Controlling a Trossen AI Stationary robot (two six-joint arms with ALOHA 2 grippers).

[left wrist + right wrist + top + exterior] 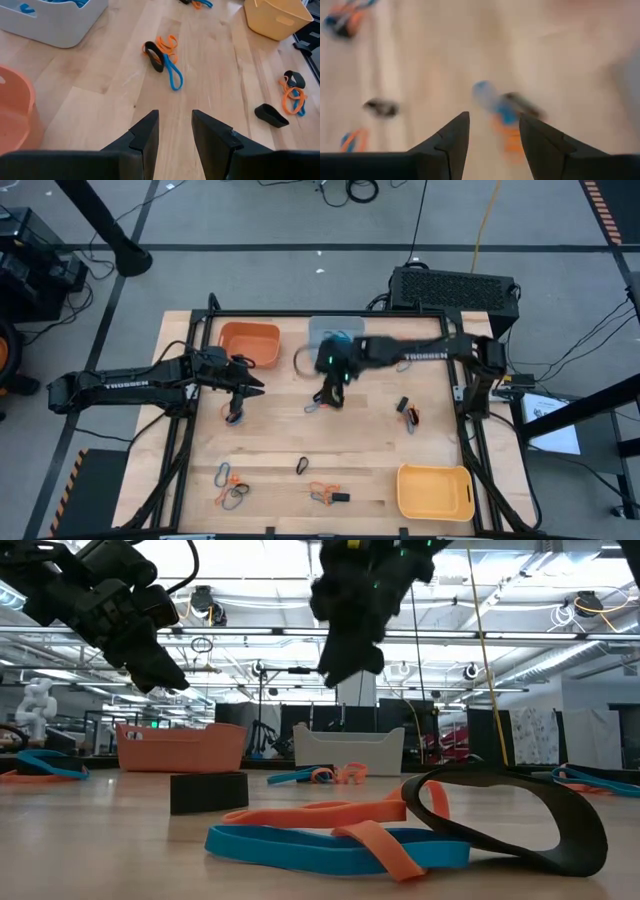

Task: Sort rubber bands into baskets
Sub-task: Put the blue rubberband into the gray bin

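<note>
Nearest the yellow basket (435, 491), loose rubber bands (322, 494) litter the table's front edge. Mid-table, right gripper (331, 397) hangs fingers apart, empty, over a small bunch; left gripper (240, 391) likewise parted, empty. Farther back: orange basket (249, 344) and blue-grey basket (337, 332), bare wood between.

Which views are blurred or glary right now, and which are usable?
Right wrist view: motion-smeared; the rubber bands beyond the right tool are streaks. Left wrist view: sharp; the bands and the orange basket past the left tool read cleanly. Low view: near bands crisp, ceiling lights glare, arms are dark against them. High view: evenly lit, bands tiny.
</note>
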